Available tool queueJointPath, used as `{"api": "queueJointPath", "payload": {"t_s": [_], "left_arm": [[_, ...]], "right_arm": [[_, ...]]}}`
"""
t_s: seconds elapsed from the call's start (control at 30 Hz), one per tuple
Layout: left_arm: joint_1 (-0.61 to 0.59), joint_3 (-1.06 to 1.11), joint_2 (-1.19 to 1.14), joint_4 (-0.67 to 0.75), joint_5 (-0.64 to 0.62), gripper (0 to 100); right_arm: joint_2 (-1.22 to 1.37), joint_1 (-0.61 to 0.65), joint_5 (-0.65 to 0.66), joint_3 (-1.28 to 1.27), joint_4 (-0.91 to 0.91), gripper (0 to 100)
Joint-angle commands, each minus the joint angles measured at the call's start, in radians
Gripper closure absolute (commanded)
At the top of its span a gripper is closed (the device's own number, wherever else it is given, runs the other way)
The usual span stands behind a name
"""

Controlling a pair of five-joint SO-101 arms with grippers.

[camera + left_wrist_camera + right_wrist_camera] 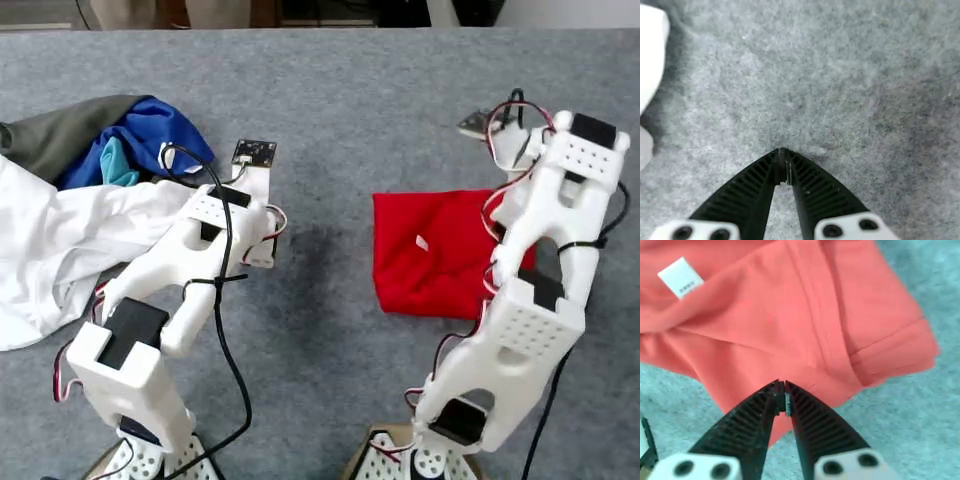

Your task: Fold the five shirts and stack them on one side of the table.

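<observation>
Left jaws were closed, tips touching, over bare grey bench point(840, 75). Right jaws were likewise closed tip to tip, above one edge of the red shirt point(790, 315). In the high view the red shirt lay folded right of centre, with a small white label point(421, 242) facing up. The loose heap sat at upper left: white shirt point(60, 240) spread lowest, and blue shirt point(150, 135), teal shirt point(118, 160) and dark grey shirt point(60, 140) bunched above it. The left arm was touching the white shirt's edge.
</observation>
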State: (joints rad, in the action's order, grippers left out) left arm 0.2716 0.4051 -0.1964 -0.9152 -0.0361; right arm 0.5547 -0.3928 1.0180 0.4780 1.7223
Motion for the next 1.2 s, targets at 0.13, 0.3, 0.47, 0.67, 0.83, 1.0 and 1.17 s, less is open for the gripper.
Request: {"api": "queueJointPath", "payload": {"t_s": [0.13,0.3,0.47,0.67,0.83,1.0,1.17], "left_arm": [[-0.017,-0.006,0.027,0.014,-0.002,98],[-0.017,-0.006,0.027,0.012,-0.002,98],[-0.017,-0.006,0.027,0.014,-0.002,98],[-0.017,-0.006,0.027,0.015,0.0,98],[-0.017,-0.006,0.027,0.015,0.0,98],[-0.018,-0.006,0.027,0.017,0.0,98],[-0.018,-0.006,0.027,0.017,0.0,98]], "right_arm": [[-0.004,0.133,-0.057,0.104,-0.021,91.0],[0.021,0.179,-0.069,0.094,-0.08,74.4],[0.11,0.18,-0.069,0.11,-0.075,82.3],[0.163,0.179,-0.069,0.114,-0.081,90.6],[0.163,0.148,-0.072,0.189,-0.064,98.8],[0.163,0.102,-0.069,0.288,0.009,99.6],[0.163,0.062,-0.064,0.321,0.058,99.6]]}}
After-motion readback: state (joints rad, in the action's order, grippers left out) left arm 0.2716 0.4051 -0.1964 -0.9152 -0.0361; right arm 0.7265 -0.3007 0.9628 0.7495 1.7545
